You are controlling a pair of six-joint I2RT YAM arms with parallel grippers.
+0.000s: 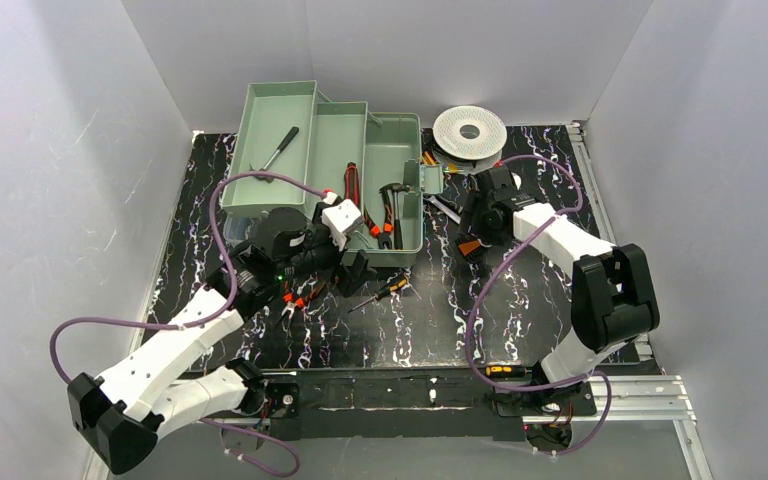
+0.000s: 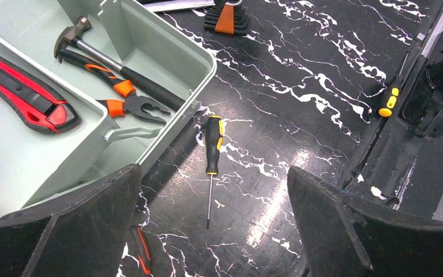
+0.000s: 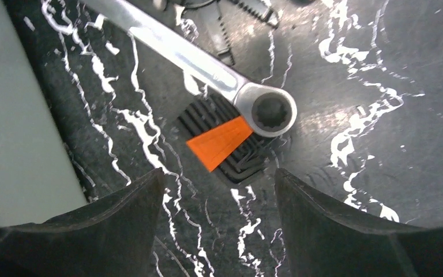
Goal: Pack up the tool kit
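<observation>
The sage-green toolbox (image 1: 335,130) stands open at the back of the mat, its trays spread out. In the left wrist view its compartment (image 2: 167,43) holds a hammer (image 2: 121,66) and orange-handled pliers (image 2: 128,98), and the tray beside it a red knife (image 2: 26,92). A black and yellow screwdriver (image 2: 212,144) lies on the mat beside the box, also in the top view (image 1: 380,293). My left gripper (image 2: 212,176) is open and empty well above it. My right gripper (image 3: 219,176) is open and empty over a hex key set with an orange label (image 3: 222,141) and a ring wrench (image 3: 272,112).
A white perforated spool (image 1: 469,130) sits at the back right. A second pair of orange-handled pliers (image 1: 295,300) lies on the mat under my left arm. Another yellow-handled screwdriver (image 1: 505,370) lies by the arm bases. The toolbox wall (image 3: 17,115) is left of my right gripper.
</observation>
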